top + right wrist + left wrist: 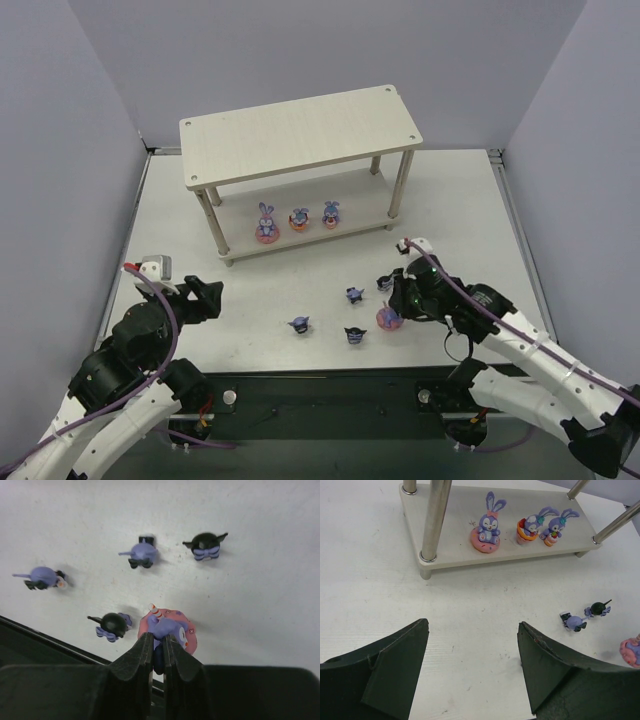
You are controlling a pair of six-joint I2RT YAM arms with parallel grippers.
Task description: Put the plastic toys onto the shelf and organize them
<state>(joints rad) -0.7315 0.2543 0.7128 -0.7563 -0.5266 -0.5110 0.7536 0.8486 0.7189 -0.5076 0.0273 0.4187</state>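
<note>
The beige shelf (300, 130) stands at the back, and its lower board (450, 555) carries three purple bunnies (487, 526) (532, 526) (555, 526) in a row. A fourth bunny on a pink base (172, 630) (387, 318) hangs in the air over the table at the front right. My right gripper (157, 639) (400, 300) is shut on its ears. Several dark pointed-ear figures (205, 545) (141, 554) (42, 576) (112, 625) lie around it on the table. My left gripper (472, 625) (205, 298) is open with nothing in it, well above the front left of the table and facing the shelf.
The shelf's metal-looking legs (434, 520) stand at the corners of the lower board. The table's dark front edge (45, 635) runs close in front of the held bunny. Grey walls close in the table on the left, back and right.
</note>
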